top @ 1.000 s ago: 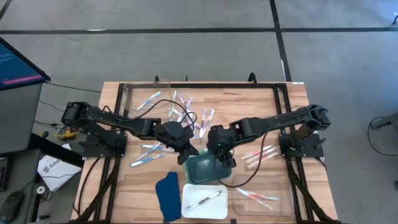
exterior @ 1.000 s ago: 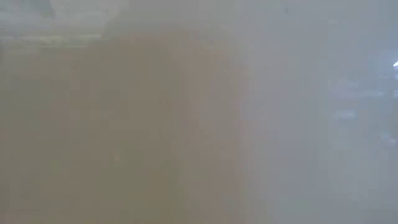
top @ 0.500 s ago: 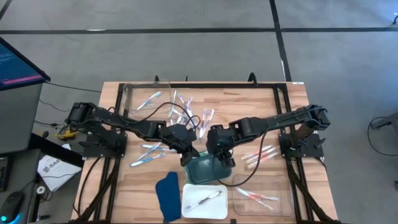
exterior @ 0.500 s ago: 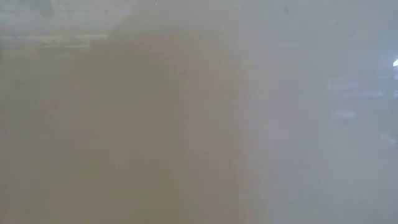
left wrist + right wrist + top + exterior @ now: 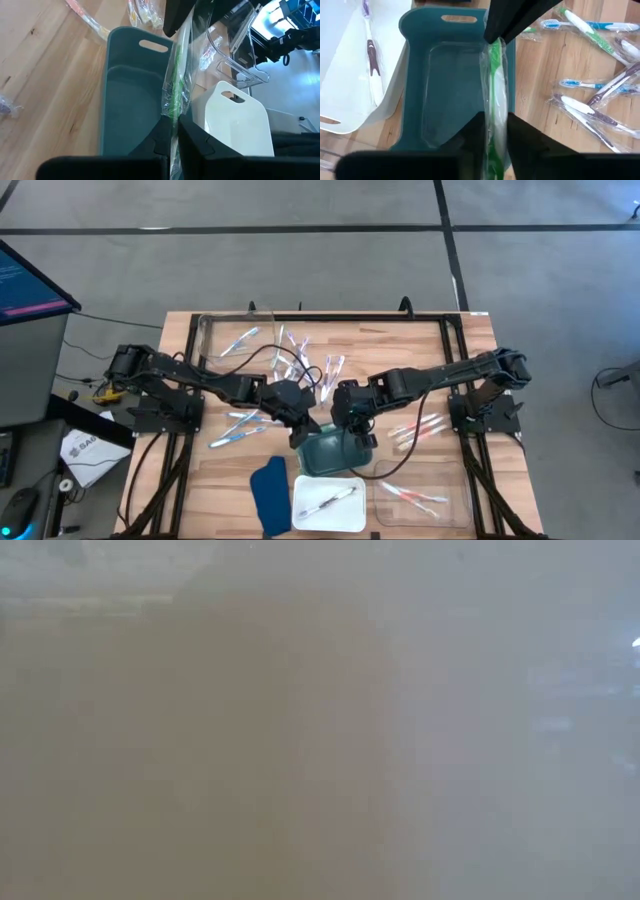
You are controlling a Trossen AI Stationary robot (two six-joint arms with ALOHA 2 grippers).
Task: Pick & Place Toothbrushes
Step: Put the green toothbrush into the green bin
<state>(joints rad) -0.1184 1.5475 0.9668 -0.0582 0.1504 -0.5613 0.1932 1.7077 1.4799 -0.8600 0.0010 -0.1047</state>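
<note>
Since a second ago my left pincer [image 5: 303,434] has stayed close to the right pincer [image 5: 347,430]; both clench one green toothbrush in clear wrap [image 5: 495,70], stretched between their tips above the teal plastic tray [image 5: 125,100]. I fear a tug-of-war tearing the wrap, or a drop onto the tabletop [image 5: 200,480] if either lets go badly.

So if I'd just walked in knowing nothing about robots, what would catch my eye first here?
Probably the two dark arms meeting at the table's middle, the left gripper and right gripper both pinching one green wrapped toothbrush over an empty teal tray. Next, the loose toothbrushes scattered across the far side of the wooden table, and a white tray at the near edge holding one purple toothbrush.
</note>
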